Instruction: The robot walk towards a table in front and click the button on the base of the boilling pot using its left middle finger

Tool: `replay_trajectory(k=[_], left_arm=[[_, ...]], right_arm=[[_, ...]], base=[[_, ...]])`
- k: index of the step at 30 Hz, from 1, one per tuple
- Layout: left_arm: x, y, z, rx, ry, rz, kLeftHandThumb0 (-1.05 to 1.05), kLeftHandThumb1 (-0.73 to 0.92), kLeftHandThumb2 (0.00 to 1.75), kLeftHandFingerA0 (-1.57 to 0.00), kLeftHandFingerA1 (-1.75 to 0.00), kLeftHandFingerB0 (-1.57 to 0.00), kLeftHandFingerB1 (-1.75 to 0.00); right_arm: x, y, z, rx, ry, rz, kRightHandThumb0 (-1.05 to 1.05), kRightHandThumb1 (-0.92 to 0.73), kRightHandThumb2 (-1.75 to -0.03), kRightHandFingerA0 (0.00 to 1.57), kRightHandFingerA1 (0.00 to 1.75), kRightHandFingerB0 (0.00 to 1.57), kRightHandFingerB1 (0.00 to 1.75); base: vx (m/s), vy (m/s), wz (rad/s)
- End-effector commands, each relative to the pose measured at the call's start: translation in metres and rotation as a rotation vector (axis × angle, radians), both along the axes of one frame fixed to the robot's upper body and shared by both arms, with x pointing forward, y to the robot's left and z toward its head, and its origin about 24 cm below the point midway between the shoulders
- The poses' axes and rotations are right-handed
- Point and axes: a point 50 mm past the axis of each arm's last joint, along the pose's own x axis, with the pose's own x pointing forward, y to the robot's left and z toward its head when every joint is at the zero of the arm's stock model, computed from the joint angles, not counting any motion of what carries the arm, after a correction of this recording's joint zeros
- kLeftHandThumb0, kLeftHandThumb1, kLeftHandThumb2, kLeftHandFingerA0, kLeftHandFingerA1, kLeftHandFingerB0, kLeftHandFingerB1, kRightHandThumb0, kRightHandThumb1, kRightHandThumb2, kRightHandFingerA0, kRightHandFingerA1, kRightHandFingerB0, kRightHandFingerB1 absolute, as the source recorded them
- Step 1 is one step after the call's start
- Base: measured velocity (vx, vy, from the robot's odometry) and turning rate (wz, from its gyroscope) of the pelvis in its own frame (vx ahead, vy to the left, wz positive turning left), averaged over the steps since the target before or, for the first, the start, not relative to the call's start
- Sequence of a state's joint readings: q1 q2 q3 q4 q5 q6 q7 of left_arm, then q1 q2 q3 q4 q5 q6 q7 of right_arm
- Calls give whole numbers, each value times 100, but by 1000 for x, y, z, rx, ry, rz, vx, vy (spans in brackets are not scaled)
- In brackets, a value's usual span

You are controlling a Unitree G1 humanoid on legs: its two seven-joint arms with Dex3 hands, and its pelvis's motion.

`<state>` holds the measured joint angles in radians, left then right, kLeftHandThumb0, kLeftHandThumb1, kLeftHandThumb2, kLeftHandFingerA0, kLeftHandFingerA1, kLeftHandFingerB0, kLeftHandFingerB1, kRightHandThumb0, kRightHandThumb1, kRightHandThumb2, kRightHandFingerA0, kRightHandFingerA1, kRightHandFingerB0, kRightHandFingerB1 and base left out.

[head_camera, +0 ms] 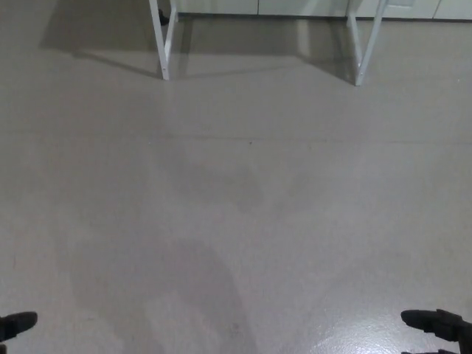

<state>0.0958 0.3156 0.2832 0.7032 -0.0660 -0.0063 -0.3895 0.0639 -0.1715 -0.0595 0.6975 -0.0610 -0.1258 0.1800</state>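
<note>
At the near left corner, only a dark tip of the left robot hand (18,323) shows, and at the near right a sliver of the right robot hand (436,321); I cannot tell how either is set. Both hang over bare grey floor (236,199). Far ahead stand 2 white table legs (166,40); no pot shows.

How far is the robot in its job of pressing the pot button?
Nothing looks done yet. The white table legs stand far ahead across the bare floor, so the walk is still to do. Only the tips of the left robot hand and right robot hand show. Pot and button are out of view.
</note>
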Motion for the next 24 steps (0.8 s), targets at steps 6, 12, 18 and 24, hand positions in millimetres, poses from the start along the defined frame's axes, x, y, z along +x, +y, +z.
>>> replay_trajectory(k=[6, 12, 18, 24], left_arm=[[-13, 2, -2, -55, -1, -7, -11, 49, 55, -47, -42, -50, -37], [-30, -4, -11, -48, 50, -36, -15, 50, 57, -48, -42, -49, -37], [-39, -4, -15, -61, 57, -24, -18, 47, 58, -48, -45, -51, -39], [-54, -7, -19, -43, 92, -58, -16, 48, 57, -50, -43, -51, -38]], right_arm=[[-13, -7, -1, 22, 5, 8, -14, -54, -55, 65, 52, 45, 44], [-32, -14, -6, -16, 46, 20, -14, -53, -55, 67, 52, 46, 43], [-42, -13, -11, -26, 72, 45, -14, -53, -55, 67, 52, 47, 43], [-58, -15, -13, -34, 105, 65, -15, -54, -55, 65, 52, 46, 43]], base=[[0, 0, 0], [0, 0, 0], [0, 0, 0], [0, 0, 0]])
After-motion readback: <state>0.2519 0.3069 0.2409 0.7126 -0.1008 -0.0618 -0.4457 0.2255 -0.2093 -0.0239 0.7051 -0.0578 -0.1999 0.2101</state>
